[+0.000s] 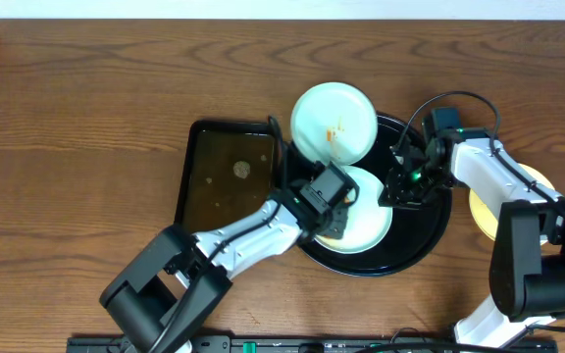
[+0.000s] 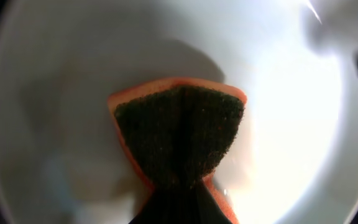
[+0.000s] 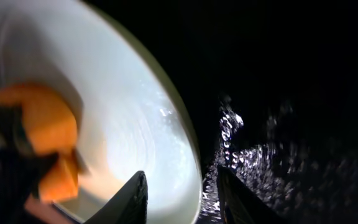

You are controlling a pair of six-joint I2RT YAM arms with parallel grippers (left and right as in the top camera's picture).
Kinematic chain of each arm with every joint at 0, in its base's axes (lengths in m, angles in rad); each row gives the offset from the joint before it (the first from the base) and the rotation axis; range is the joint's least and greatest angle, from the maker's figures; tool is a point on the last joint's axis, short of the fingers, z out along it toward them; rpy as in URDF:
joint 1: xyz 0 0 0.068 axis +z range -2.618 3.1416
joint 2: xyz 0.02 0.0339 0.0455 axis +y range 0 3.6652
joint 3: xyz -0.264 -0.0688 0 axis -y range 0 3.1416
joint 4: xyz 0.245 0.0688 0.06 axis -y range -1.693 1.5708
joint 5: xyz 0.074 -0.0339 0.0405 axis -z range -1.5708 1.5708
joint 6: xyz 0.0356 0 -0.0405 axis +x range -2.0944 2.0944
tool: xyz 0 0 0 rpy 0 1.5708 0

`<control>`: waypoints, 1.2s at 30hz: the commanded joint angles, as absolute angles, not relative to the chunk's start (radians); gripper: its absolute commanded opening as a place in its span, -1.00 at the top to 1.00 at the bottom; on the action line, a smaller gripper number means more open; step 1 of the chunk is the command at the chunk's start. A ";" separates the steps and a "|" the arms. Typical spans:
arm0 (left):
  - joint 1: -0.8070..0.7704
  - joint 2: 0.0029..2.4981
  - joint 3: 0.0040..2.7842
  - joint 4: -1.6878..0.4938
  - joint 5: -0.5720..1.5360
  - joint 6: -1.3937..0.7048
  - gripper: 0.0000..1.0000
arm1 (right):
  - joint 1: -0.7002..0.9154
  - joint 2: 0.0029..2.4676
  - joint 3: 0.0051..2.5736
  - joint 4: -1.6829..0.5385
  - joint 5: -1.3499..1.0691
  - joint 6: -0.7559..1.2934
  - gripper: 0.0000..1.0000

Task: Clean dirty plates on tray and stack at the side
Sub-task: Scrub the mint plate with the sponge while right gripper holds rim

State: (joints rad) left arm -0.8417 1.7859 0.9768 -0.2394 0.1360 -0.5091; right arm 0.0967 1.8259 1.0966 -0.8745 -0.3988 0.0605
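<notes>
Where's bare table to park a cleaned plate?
Widest: brown wood-grain tabletop left of the rectangular black tray. A strip runs along the far edge, beyond the sauce-smeared mint-white plate. Crowded: the round glossy black tray, where left gripper and right gripper meet over a second mint-white plate, and the right side, pale yellow plate under the right arm.

Three plates by my count — one mint-white plate right under the left gripper, a second mint-white plate just past that gripper's far side, and one pale yellow plate off behind the right gripper. Two trays — one round black tray lying beneath both grippers, and one rectangular black tray beside the left gripper. One orange sponge, pinched in the left gripper. Two grippers altogether.
</notes>
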 commanded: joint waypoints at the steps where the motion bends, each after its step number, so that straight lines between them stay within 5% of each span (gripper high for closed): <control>1: -0.873 1.797 0.978 -0.258 0.179 -0.483 0.85 | 0.115 1.831 1.095 -0.864 -0.352 0.082 0.31; 4: -0.875 1.797 0.978 -0.265 0.179 -0.483 0.85 | 0.122 1.832 1.095 -0.863 -0.351 0.082 0.49; 15: -0.860 1.761 0.978 -0.279 0.162 -0.437 0.85 | 0.125 1.833 1.001 -0.789 -0.341 0.095 0.67; 18: -0.853 1.754 0.978 -0.283 0.128 -0.438 0.84 | 0.125 1.833 0.972 -0.762 -0.352 0.100 0.97; 36: -0.804 1.639 0.978 -0.310 0.111 -0.438 0.85 | 0.037 1.743 0.968 -0.733 -0.550 0.051 0.98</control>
State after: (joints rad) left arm -0.8253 1.6905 0.9768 -0.3092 0.1246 -0.4469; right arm 0.0624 1.8030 0.9695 -0.7361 -0.4808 0.0822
